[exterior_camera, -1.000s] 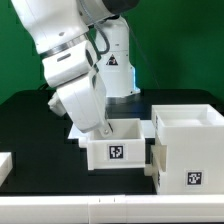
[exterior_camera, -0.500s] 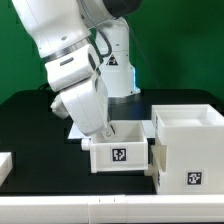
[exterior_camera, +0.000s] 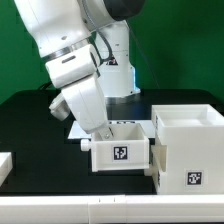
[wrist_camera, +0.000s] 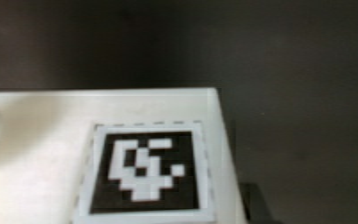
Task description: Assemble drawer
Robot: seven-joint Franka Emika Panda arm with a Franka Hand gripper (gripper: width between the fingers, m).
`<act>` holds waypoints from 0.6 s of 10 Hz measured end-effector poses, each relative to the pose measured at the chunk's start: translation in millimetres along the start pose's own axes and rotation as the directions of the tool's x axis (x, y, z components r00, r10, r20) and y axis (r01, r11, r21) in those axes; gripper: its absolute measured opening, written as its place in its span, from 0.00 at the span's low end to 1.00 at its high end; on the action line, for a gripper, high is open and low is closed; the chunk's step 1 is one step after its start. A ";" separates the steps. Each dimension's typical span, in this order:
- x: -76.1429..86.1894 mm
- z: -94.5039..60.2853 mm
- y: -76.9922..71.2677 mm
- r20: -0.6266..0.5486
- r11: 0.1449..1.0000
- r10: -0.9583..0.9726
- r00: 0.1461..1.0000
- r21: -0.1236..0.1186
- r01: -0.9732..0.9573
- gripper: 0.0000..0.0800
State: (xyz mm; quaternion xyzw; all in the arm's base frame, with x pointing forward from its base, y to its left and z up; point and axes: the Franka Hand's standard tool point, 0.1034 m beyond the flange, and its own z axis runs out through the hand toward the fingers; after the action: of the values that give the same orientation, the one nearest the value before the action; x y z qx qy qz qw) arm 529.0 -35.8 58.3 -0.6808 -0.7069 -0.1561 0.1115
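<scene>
gripper (exterior_camera: 105, 135) hidden in tray (exterior_camera: 120, 152) | housing (exterior_camera: 187, 150) cropped (right edge)

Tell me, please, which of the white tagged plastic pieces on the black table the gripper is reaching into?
The small white plastic tray at the centre: the gripper dips into its open top. The large white cube-shaped housing stands beside it, toward the exterior view's right.

A flat bright green backdrop wall (exterior_camera: 170, 45) is seen behind the whole scene in the exterior view. A matte black tabletop (exterior_camera: 30, 125) is spread across the middle of the frame. A pale grey front edge strip of the table (exterior_camera: 60, 208) is seen along the bottom. Lighting is even and soft. In the wrist view, a dark blurred surface (wrist_camera: 291, 60) is shown.
</scene>
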 end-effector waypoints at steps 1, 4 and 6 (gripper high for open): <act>2.3 0.7 1.0 0.002 1.000 0.001 1.000 -0.002 -0.001 0.05; 15.6 5.4 3.7 0.022 1.000 0.009 1.000 0.014 -0.009 0.05; 16.5 5.8 4.3 0.033 1.000 0.016 0.999 0.015 -0.017 0.05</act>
State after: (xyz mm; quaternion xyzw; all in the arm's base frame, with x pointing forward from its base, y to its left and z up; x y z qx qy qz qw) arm 532.8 -18.3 59.3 -0.6881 -0.7043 -0.1385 0.1063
